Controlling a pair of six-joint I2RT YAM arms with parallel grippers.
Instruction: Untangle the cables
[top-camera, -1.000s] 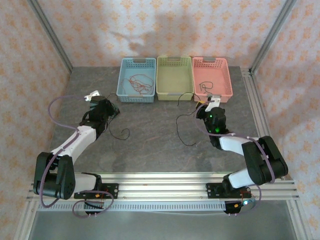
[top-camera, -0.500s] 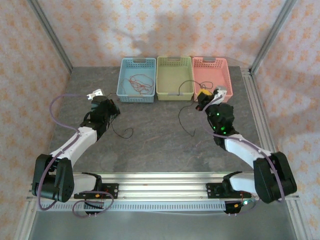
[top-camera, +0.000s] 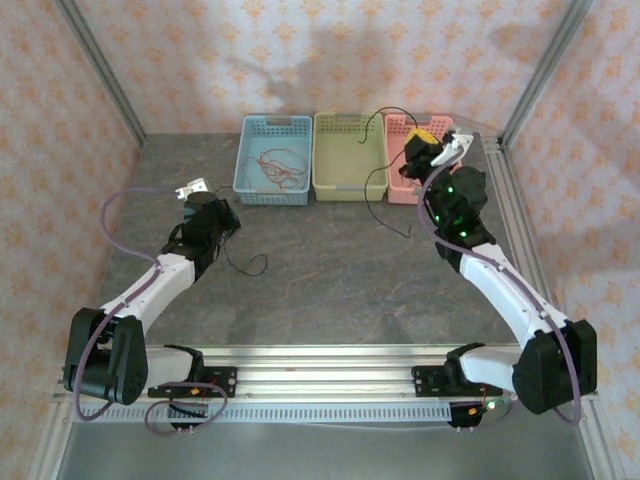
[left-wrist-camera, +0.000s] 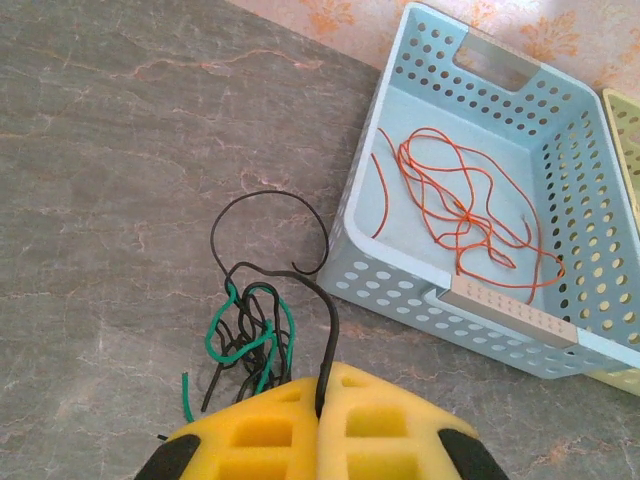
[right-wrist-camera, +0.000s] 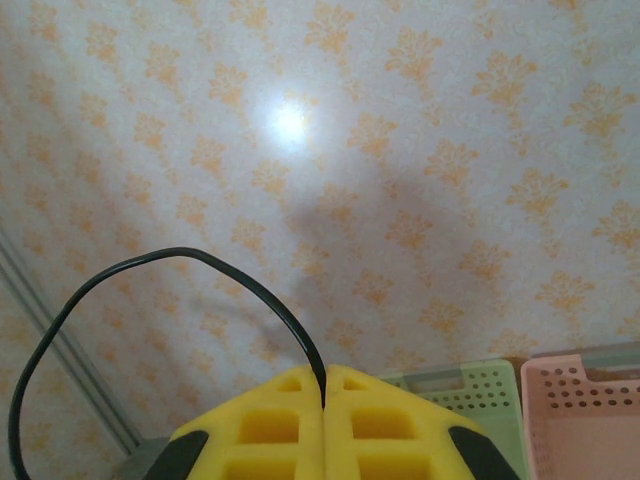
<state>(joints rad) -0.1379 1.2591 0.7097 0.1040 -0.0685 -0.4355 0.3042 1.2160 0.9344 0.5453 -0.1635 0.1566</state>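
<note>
My left gripper is held above the table left of the blue basket. In the left wrist view its yellow foam fingers are shut on one black cable. That cable curls out of a small clump of green and black cables lying just ahead of the pads. My right gripper is raised near the pink basket, shut on a separate black cable that arcs upward and hangs down toward the table. In the right wrist view this cable loops left from between the shut pads.
Three baskets stand in a row at the back: a blue basket holding loose orange cables, a green basket, and a pink basket. A loose black strand lies right of the left arm.
The right arm has risen and swung back toward the pink basket, lifting its black cable off the table. The left gripper has stayed almost still above the clump.
</note>
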